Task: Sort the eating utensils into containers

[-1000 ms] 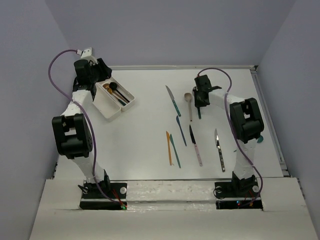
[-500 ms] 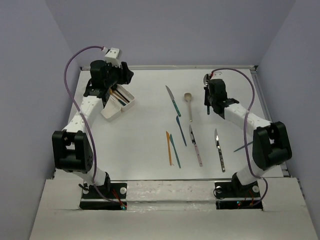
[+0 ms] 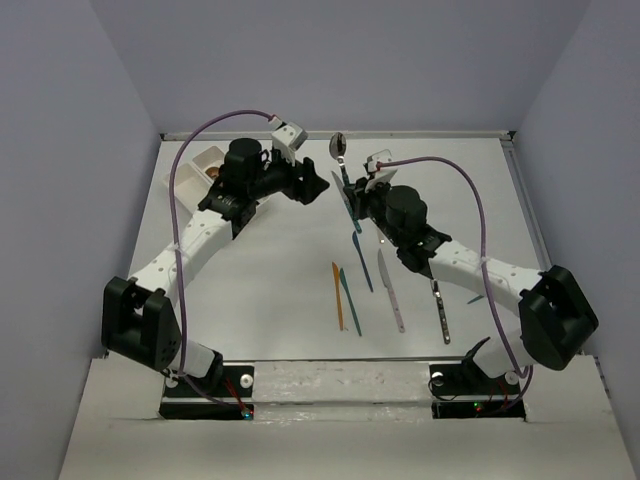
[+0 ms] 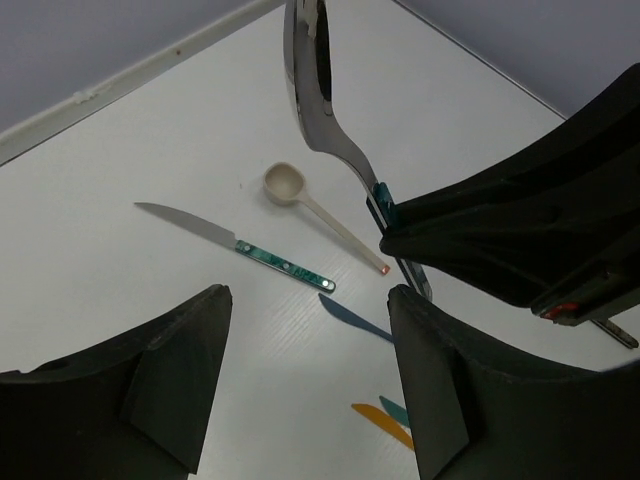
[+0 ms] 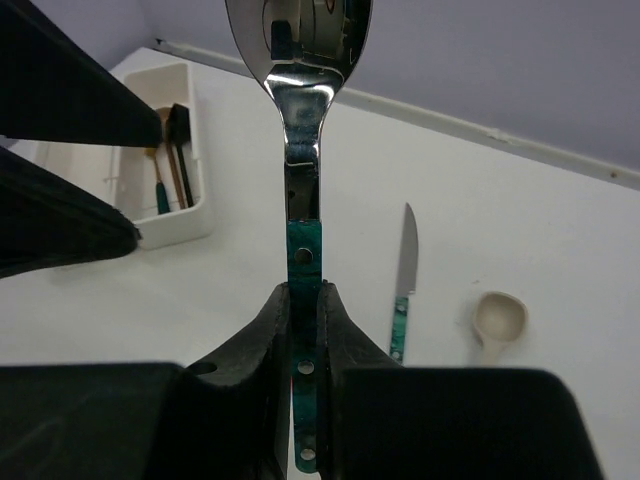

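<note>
Right wrist: right jaws pinch teal-handled spoon (image 5: 301, 180); left jaws gape.

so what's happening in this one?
The right gripper is shut on a teal-handled silver spoon, lifted off the table. The left gripper is open close beside it, so this looks like a handover. The white tray holds a few utensils; knives and a cream spoon lie loose.
</note>
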Available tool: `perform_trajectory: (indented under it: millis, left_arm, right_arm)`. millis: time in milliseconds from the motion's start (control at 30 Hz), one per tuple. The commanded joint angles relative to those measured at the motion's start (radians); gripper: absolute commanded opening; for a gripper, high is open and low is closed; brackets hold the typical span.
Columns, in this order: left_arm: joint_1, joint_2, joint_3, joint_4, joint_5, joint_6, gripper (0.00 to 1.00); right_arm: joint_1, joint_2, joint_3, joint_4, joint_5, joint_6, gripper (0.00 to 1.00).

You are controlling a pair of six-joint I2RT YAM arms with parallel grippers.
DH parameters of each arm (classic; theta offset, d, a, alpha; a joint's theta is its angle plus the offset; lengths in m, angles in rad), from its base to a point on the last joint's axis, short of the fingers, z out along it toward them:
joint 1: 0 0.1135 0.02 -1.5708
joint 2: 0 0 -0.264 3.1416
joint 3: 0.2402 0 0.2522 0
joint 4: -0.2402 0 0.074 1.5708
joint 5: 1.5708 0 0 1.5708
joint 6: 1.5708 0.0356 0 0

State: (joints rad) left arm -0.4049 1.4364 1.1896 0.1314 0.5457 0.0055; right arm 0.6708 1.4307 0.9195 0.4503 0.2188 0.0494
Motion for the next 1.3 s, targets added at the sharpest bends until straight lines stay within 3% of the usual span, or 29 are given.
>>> perform_trajectory:
  millis: [0,400,567,800,1067,1200,1267]
  left_arm:
    - [0.012,-0.057,-0.037,0.069,0.031,-0.064,0.75]
    - [0.009,-0.079,-0.087,0.165,0.056,-0.139,0.74]
    - [0.009,-0.117,-0.122,0.227,0.01,-0.167,0.62]
    - [0.009,-0.087,-0.116,0.234,-0.033,-0.208,0.6]
    - [0.009,-0.05,-0.107,0.237,-0.086,-0.222,0.32]
    - [0.009,-0.041,-0.114,0.238,-0.116,-0.225,0.0]
    - [0.012,-0.042,-0.122,0.238,-0.13,-0.234,0.0]
  right_arm:
    - [0.056,0.033,0.085,0.169,-0.035,0.001,0.0]
    - [0.128,0.114,0.171,0.148,-0.045,-0.006,0.0]
    - [0.128,0.126,0.191,0.128,-0.085,0.018,0.0]
    - [0.138,0.131,0.2,0.136,-0.096,0.032,0.0]
    - [0.156,0.132,0.2,0.134,-0.108,0.035,0.0]
    - [0.156,0.146,0.2,0.139,-0.107,0.037,0.0]
    - [0.156,0.154,0.2,0.14,-0.101,0.038,0.0]
